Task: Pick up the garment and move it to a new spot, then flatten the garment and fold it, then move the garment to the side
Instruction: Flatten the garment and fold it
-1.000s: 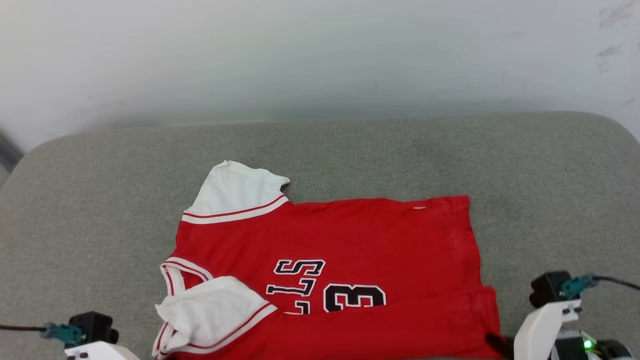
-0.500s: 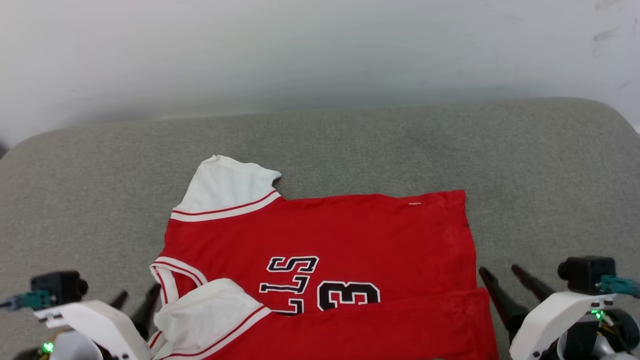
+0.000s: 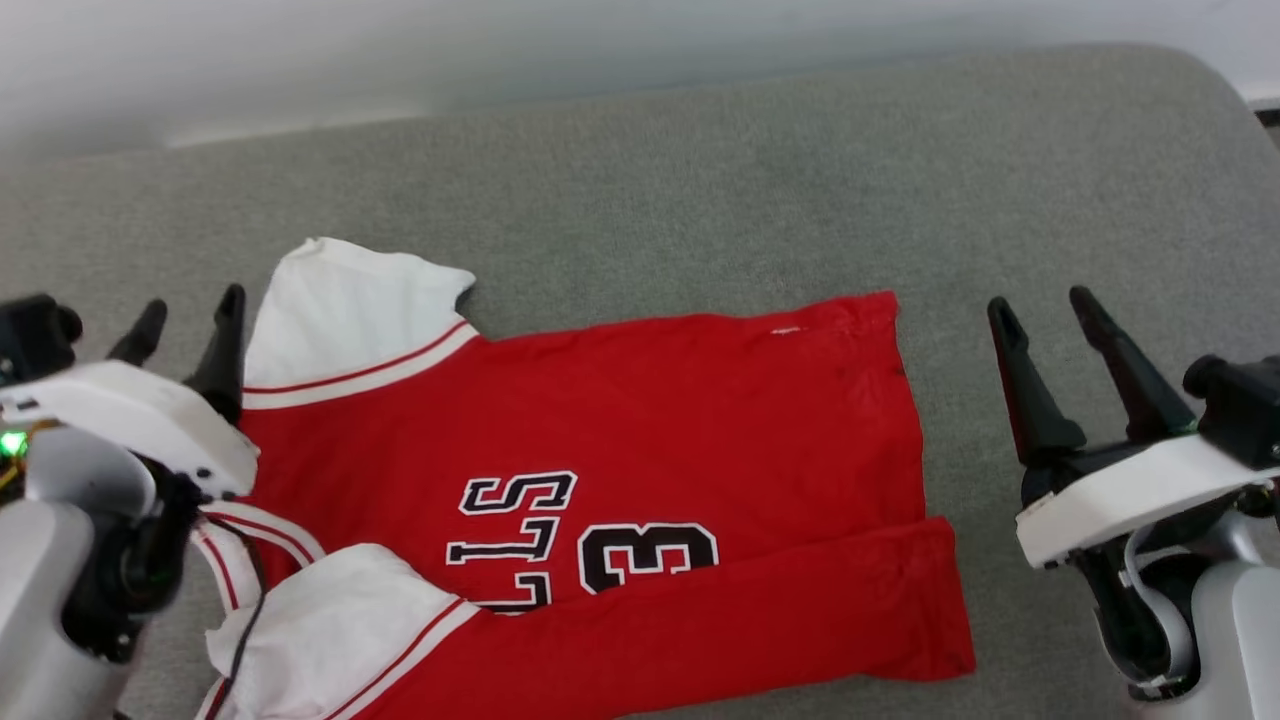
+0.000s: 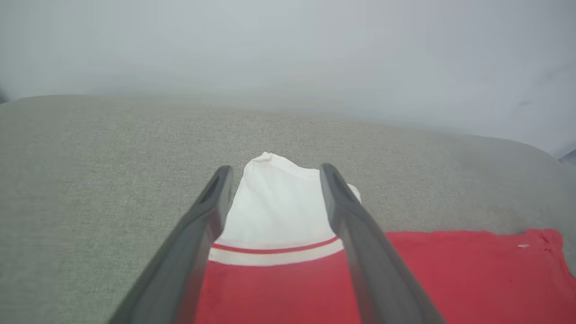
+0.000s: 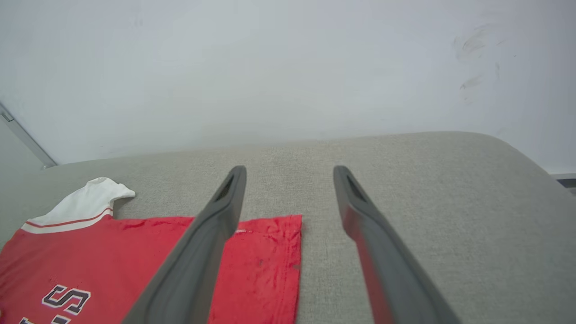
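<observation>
Spread on a grey woven fabric cushion (image 3: 700, 170), collar end toward the left gripper (image 3: 193, 300) and hem (image 3: 905, 400) toward the right gripper (image 3: 1039, 300): a red short-sleeved jersey T-shirt (image 3: 640, 410) with white sleeves, red-white striped trim and black white-outlined letters with a "3". Folded over onto the front along the nearer long edge, hiding the bottoms of the letters.

On the left: spread wide apart, clamped on nothing, with fingertips beside the far white sleeve (image 3: 350, 300). From the left wrist, framing that sleeve between the two fingers. Not touching the cloth, raised above it.

On the right: likewise spread wide and empty, raised over bare cushion just beyond the hem, clear of the cloth. From the right wrist, showing the hem corner beside the left-hand finger and bare grey between the two.

Beyond both sets of fingertips, a pale plain wall (image 5: 270, 67).
</observation>
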